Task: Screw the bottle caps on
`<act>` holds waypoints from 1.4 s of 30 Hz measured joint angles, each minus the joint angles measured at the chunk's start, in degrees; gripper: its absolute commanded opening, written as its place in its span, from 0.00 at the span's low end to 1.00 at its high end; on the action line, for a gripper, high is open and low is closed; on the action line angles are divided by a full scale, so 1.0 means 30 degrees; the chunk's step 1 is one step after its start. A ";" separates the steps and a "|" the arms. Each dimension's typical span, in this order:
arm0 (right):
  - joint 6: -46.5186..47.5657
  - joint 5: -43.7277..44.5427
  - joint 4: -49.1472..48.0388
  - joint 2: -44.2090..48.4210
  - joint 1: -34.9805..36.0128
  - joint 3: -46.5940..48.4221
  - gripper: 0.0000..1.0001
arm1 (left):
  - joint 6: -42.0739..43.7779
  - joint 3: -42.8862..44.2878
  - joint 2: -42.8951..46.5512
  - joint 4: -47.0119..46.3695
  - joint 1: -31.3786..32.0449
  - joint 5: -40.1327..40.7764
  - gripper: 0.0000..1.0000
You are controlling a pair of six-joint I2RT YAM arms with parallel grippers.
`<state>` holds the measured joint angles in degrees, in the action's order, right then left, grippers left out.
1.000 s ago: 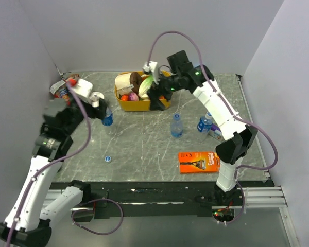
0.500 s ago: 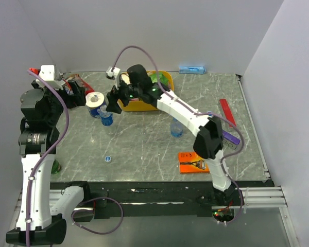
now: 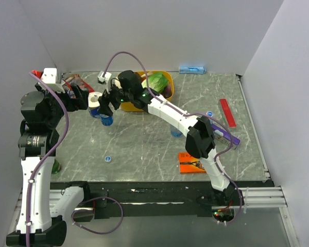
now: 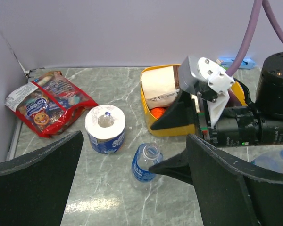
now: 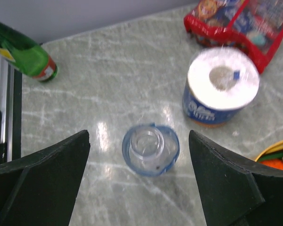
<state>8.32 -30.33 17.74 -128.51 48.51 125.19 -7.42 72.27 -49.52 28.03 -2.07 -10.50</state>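
An uncapped clear bottle [image 3: 107, 120] with a blue label stands upright by a toilet roll. My right gripper [image 3: 105, 105] hovers over it, open and empty. In the right wrist view the bottle's open mouth [image 5: 151, 149] sits below and between the wide-apart fingers of the right gripper [image 5: 139, 134]. My left gripper [image 3: 81, 98] is open and empty to the left of the roll; its view shows the bottle [image 4: 146, 162] ahead of the left gripper [image 4: 134, 137]. A second bottle [image 3: 176, 131] is partly hidden by the right arm. One loose blue cap lies on the table.
The toilet roll [image 3: 95, 100] stands close to the bottle's far-left side. A red snack bag [image 4: 49, 101] lies at the back left. A yellow bin [image 3: 124, 105] of food stands behind. A green glass bottle [image 5: 23, 54], an orange razor pack [image 3: 198, 161] and a red bar [image 3: 227, 112] lie around.
My right arm has swung left from the yellow bin to above the bottle by the toilet roll. My left arm has drawn back to the left wall.
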 measured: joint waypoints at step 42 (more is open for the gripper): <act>0.1486 -0.4073 0.3643 0.9923 -0.5034 -0.6193 0.00 | 0.4386 -0.2404 -0.4102 -0.1872 0.1661 -1.1315 0.96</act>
<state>12.78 -42.54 28.67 -98.74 33.41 106.61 5.74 65.06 -61.82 22.41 2.92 -44.45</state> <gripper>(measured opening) 0.434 0.961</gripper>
